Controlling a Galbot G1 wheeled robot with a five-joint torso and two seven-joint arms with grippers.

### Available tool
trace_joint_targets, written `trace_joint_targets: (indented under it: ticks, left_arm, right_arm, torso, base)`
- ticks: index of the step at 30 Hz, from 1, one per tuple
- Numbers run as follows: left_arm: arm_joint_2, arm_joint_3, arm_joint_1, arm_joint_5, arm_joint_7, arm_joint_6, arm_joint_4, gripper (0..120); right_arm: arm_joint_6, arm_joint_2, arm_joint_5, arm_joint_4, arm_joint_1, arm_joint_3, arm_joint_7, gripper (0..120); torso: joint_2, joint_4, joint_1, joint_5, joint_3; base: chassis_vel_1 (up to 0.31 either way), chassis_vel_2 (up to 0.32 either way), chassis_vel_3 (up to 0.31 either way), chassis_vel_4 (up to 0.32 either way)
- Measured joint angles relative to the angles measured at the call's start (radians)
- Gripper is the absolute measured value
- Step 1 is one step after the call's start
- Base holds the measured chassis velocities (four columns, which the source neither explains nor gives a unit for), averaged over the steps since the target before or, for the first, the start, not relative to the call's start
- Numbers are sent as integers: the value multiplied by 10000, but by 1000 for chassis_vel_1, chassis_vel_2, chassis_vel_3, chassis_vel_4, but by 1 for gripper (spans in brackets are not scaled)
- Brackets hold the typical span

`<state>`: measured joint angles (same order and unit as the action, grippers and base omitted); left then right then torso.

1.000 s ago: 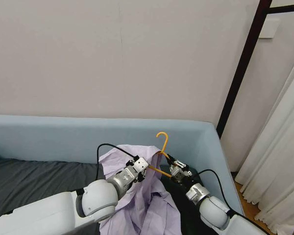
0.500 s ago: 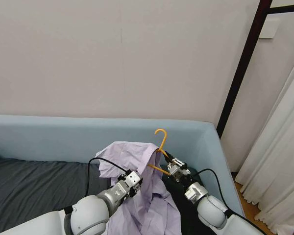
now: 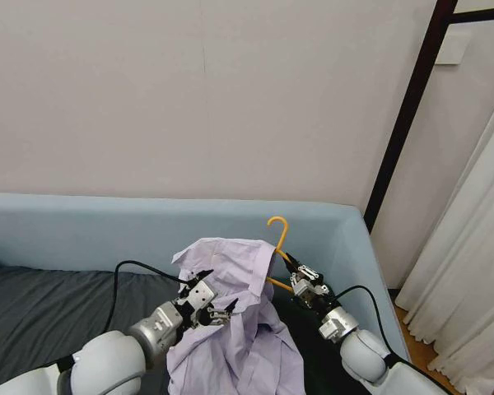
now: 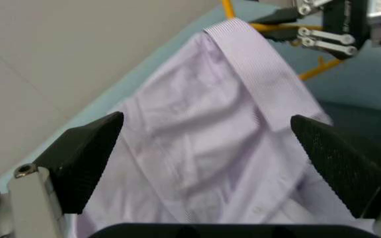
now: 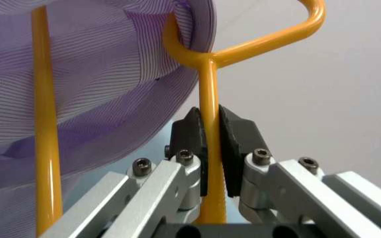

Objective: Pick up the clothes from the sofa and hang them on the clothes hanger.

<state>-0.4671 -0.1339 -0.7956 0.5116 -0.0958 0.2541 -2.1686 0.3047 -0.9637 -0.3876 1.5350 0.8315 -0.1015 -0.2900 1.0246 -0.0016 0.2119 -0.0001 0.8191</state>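
Observation:
A lilac shirt hangs draped over an orange hanger above the sofa's right end. My right gripper is shut on the hanger's bar just below the hook. In the right wrist view its pads clamp the orange hanger, with the shirt lying over one shoulder. My left gripper is open just in front of the shirt's left side. The left wrist view has the left gripper with jaws wide apart, facing the shirt, and the hanger behind the collar.
The light blue sofa back runs behind, with a dark grey seat cushion at the left. A black post and a white curtain stand to the right of the sofa. A plain wall lies behind.
My left gripper has drawn back to the left, away from the hanger, and now stands open. The shirt stays draped on the hanger. My right gripper has shifted the hanger slightly right.

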Motion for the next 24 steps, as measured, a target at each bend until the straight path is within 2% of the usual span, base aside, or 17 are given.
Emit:
trace_joint_targets:
  ticks: [3,6,8,12,15,16,18,21,22,24]
  left_arm:
    - [147,177,219,-342,510,-746,525,100]
    - [344,260,464,-429,931,-1191,940,100]
    - [444,257,736,-400,1205,-1616,1351,100]
    - [549,273,982,16,1464,-1933,1586,100]
    - [699,-54,1705,393,2343,-2423,2094,100]
    - [699,-54,1705,393,2343,-2423,2094,100]
    - [715,-477,2241,492,2853,-2787,2476,100]
    - [685,-1725,3600,940,4002,-3267,3047,100]
    - [685,-1725,3600,940,4002,-3267,3047,100]
    - [587,-2568,4641,1198,4874,-3518,3550,100]
  right_arm:
    - [168,-79,-323,-94,-143,-77,-46,5]
    - [404,-247,-668,-238,-361,-161,-55,5]
    - [792,-467,-1140,-468,-514,-71,-104,5]
    - [1066,-674,-1489,-610,-692,-93,-173,5]
    - [1307,-735,-1817,-708,-720,-121,-239,5]
    - [1307,-735,-1817,-708,-720,-121,-239,5]
    - [1436,-743,-1983,-721,-706,-115,-286,5]
    - [1769,-743,-2357,-697,-634,-31,-480,5]
    - [1769,-743,-2357,-697,-634,-31,-480,5]
    - [1911,-744,-2607,-654,-624,36,-600,5]
  torso:
    - [0,-7,1,-5,2]
    - [-2,4,2,0,2]
    - [-2,2,1,-1,2]
    - [-2,4,1,-3,2]
    - [-2,0,2,-1,2]
    - [-2,0,2,-1,2]
    - [-2,2,1,-1,2]
    - [-2,0,2,0,2]
    - [-2,0,2,0,2]
    - [-2,0,2,-1,2]
  base:
    - [0,0,0,0]
    - [0,0,0,0]
    - [0,0,0,0]
    - [0,0,0,0]
    - [0,0,0,0]
    - [0,0,0,0]
    - [0,0,0,0]
    - [0,0,0,0]
    - [0,0,0,0]
    - [0,0,0,0]
